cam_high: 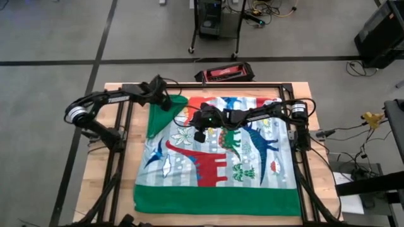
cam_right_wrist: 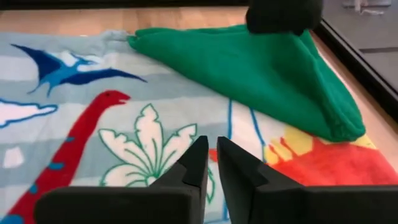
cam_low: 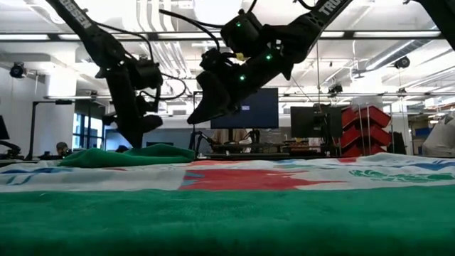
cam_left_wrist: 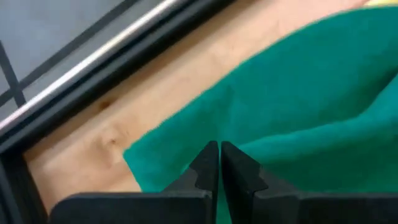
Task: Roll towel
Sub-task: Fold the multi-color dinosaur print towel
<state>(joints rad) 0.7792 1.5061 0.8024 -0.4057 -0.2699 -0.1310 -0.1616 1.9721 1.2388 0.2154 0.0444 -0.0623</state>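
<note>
pale wooden table point(cam_high: 101, 170) under the spread dinosaur towel point(cam_high: 218, 161)

Robotics lab, monitors point(cam_low: 259, 107), exposed ceiling pipes point(cam_low: 167, 43)

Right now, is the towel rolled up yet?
Not yet. One far corner of the towel is folded over, green side up. The left gripper is just above that fold, fingers shut. The right gripper hovers above the dinosaur print, shut and empty. The rest lies flat, so nearly all the rolling remains.

Towel point(cam_high: 218, 157) flat on table point(cam_high: 101, 157); far-left corner folded over.
</note>
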